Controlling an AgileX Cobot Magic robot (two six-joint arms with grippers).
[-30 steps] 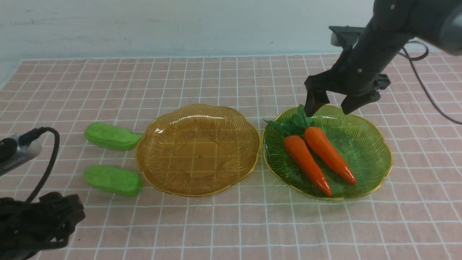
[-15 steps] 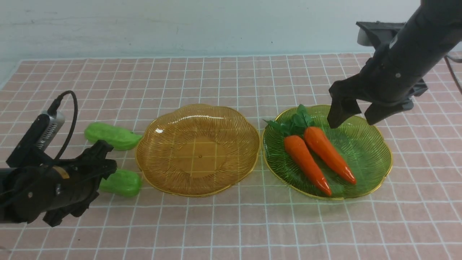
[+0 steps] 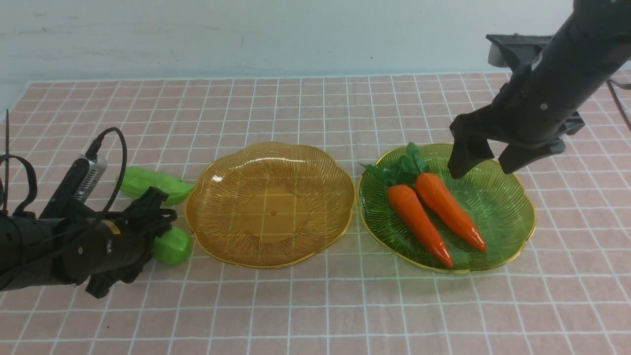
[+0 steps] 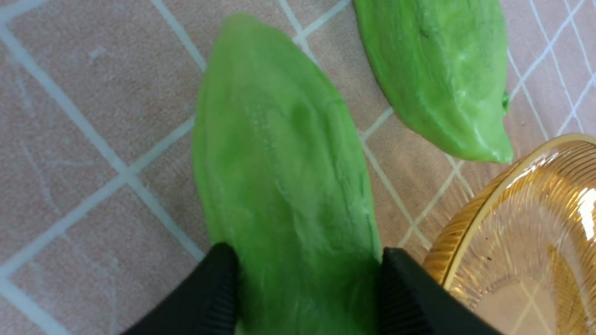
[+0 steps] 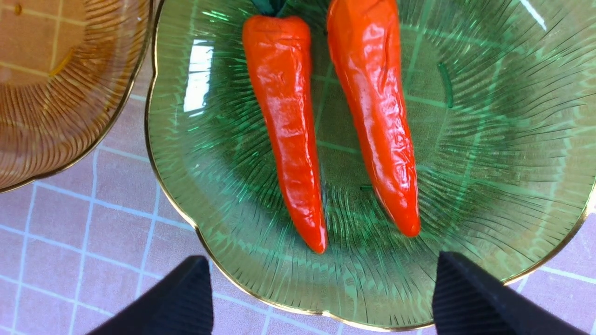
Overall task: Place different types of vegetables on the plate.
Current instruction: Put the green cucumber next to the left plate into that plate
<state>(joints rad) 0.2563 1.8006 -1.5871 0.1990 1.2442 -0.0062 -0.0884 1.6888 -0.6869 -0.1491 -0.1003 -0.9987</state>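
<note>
At the left of the frame lie an upper cucumber (image 3: 144, 178) and a lower cucumber (image 3: 172, 245), two green bumpy toys in all. At the right lie a left carrot (image 3: 419, 224) and a right carrot (image 3: 449, 212), two. Plates also number two: an amber plate (image 3: 270, 217) and a green plate (image 3: 503, 207).

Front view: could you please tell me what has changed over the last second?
The left gripper came in from the near left and now straddles the nearer cucumber; grip unclear. The right gripper drew back rightward from the carrot tops, open over the green plate. The carrots, amber plate and far cucumber stayed put.
</note>
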